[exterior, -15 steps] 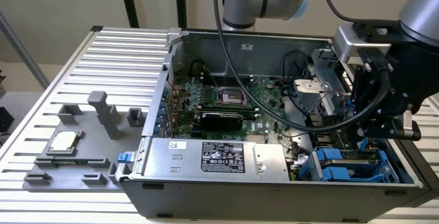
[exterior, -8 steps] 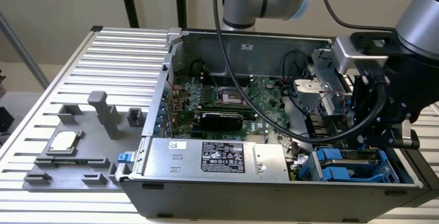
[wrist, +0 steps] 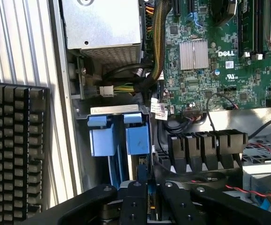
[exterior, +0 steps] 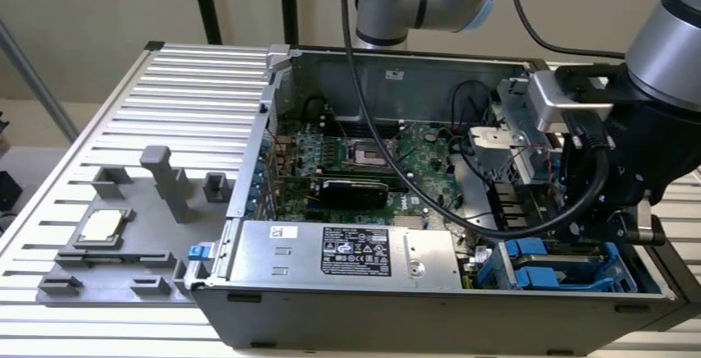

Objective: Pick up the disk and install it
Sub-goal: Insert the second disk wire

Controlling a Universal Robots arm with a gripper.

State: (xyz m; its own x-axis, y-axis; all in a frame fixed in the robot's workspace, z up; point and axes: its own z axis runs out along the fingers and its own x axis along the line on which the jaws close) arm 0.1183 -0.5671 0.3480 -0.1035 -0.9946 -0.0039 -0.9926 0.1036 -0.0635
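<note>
The ribbed metal table point(exterior: 164, 87) carries an open computer case point(exterior: 438, 317), side panel off. The arm point(exterior: 668, 54) reaches down into the case corner at the exterior view's right, wrist pointing down, its black body and cables hiding much of the drive bay beneath it. A large silver box point(exterior: 350, 251) with a black label lies along the near wall, beside the green circuit board point(exterior: 362, 149).

In the wrist view, two blue plastic brackets point(wrist: 102, 140) stand side by side in the bay, their lower parts hidden behind the gripper point(wrist: 148, 197). The disk point(wrist: 143, 176) shows edge-on only – a thin blue and grey strip standing upright just beside the brackets; its label is hidden. The black fingers point(wrist: 134, 199) stand close together, pressed on either side of that strip. A black gridded panel point(wrist: 13, 150) outside the case is cut off – hard to identify.
</note>
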